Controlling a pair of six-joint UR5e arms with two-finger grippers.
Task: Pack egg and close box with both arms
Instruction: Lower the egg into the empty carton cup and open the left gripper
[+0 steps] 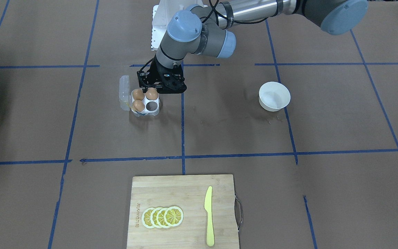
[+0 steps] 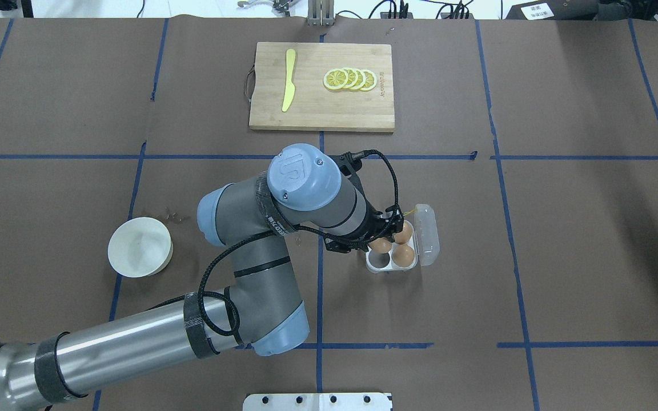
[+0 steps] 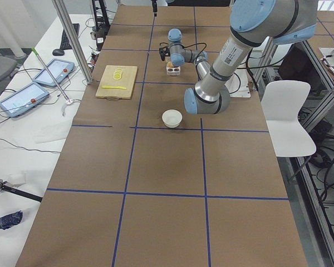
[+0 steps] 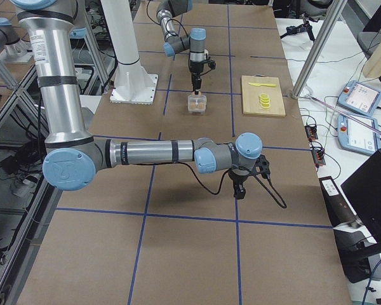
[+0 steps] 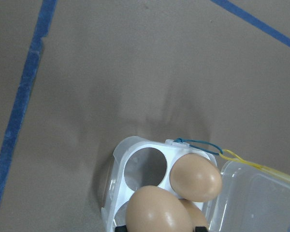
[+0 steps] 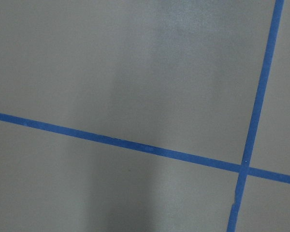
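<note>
The clear box (image 1: 154, 111) stands on the table with its lid (image 1: 124, 91) hinged open to the side. Two eggs (image 1: 138, 105) sit in its cells and one cell (image 1: 153, 105) is empty. My left gripper (image 1: 149, 90) reaches down over the box. In the left wrist view its fingertips (image 5: 199, 227) hug a third egg (image 5: 159, 210) low over the fourth cell. My right gripper (image 4: 237, 190) points down at bare table far from the box; I cannot tell if it is open or shut.
A white bowl (image 1: 274, 96) stands on my left side of the table. A wooden cutting board (image 1: 171, 193) with lemon slices (image 1: 162, 217) and a yellow knife (image 1: 209, 216) lies at the far edge. Blue tape lines cross the brown table.
</note>
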